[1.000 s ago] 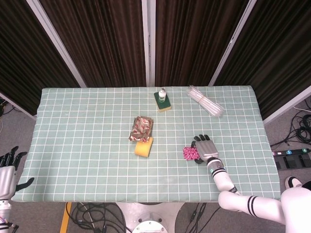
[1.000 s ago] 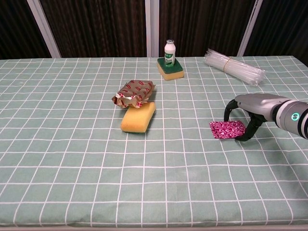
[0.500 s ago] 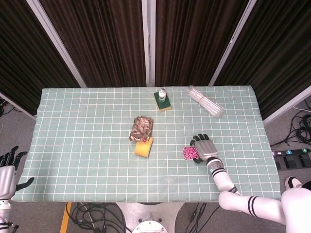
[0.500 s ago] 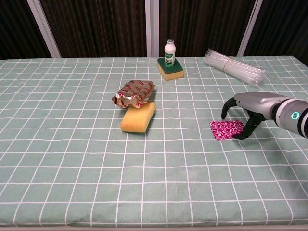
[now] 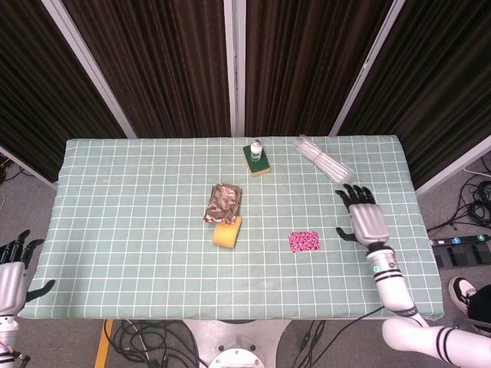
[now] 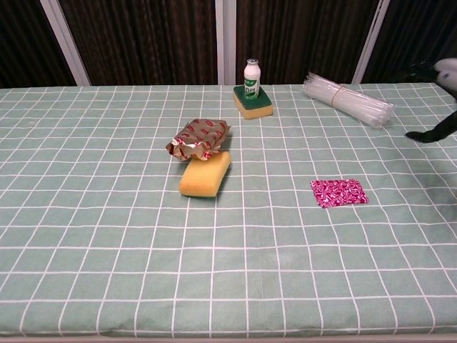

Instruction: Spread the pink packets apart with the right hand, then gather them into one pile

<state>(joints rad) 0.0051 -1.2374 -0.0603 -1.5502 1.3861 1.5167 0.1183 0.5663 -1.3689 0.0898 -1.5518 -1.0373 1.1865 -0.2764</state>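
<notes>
The worktop point(image 5: 138, 253) carries everything. My right hand point(image 5: 365, 220) hovers flat, fingers apart, holding nothing, well right of the pink packets point(image 5: 304, 241), which lie in one stack well away from the yellow sponge point(image 5: 226, 232).

A: What stands near the packets point(image 5: 304, 241)?

B: Little. The sponge point(image 5: 226, 231) lies well to their left with the wrapper point(image 5: 222, 203) touching its far edge. Bare cloth point(image 5: 138, 230) runs between sponge and packets.

A: And behind them?

B: The bottle point(image 5: 256, 148) stands upright on a green pad point(image 5: 258, 160), far back. The straws point(image 5: 324, 159) lie back and to the right, near the right hand point(image 5: 365, 218), which hovers with fingers spread, well right of the packets.

A: In front?

B: Open cloth to the table edge.
</notes>
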